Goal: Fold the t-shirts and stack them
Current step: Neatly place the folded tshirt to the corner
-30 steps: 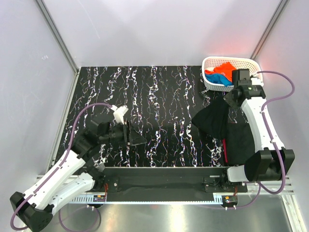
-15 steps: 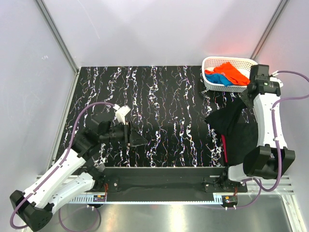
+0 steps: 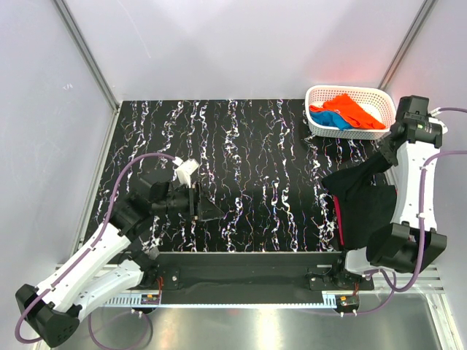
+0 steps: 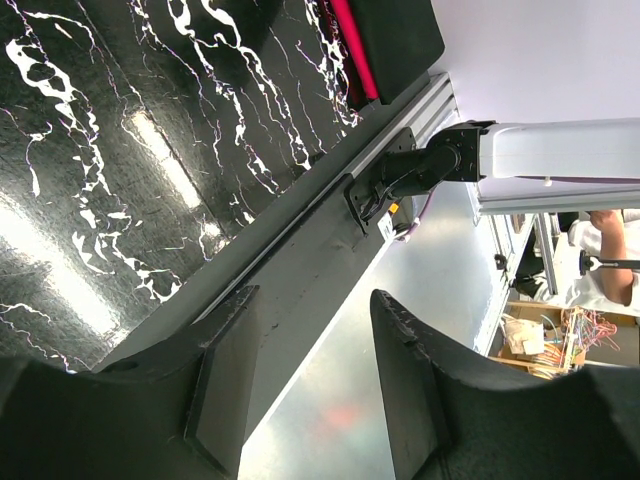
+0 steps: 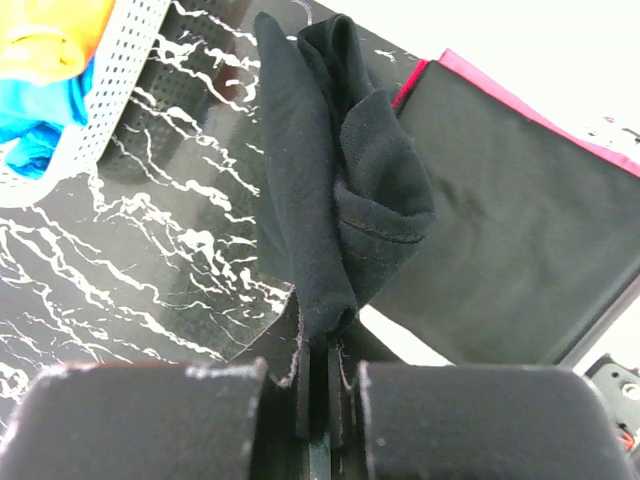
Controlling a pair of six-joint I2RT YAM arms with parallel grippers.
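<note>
At the right edge of the surface (image 3: 241, 146), a black t-shirt (image 3: 356, 184) hangs bunched from the right hand (image 3: 385, 152). The right wrist view shows this hand (image 5: 322, 385) clenched on a gathered fold of the cloth (image 5: 320, 200). From the hand, the garment's long axis runs down and inward, toward the middle of the surface. Its lower part hangs above a folded black shirt (image 3: 368, 219), which lies on a magenta shirt (image 3: 338, 222) at the near right corner. An orange shirt (image 3: 354, 109) and a blue shirt (image 3: 332, 120) remain in the basket (image 3: 314, 95) at the far right corner.

The left hand (image 3: 198, 203) hovers over the near left area, released and empty, its fingers spread in the left wrist view (image 4: 310, 380). It is well apart from the garment. Laying the shirt onto the stack probably requires only the right hand, while the left hand stays away.
</note>
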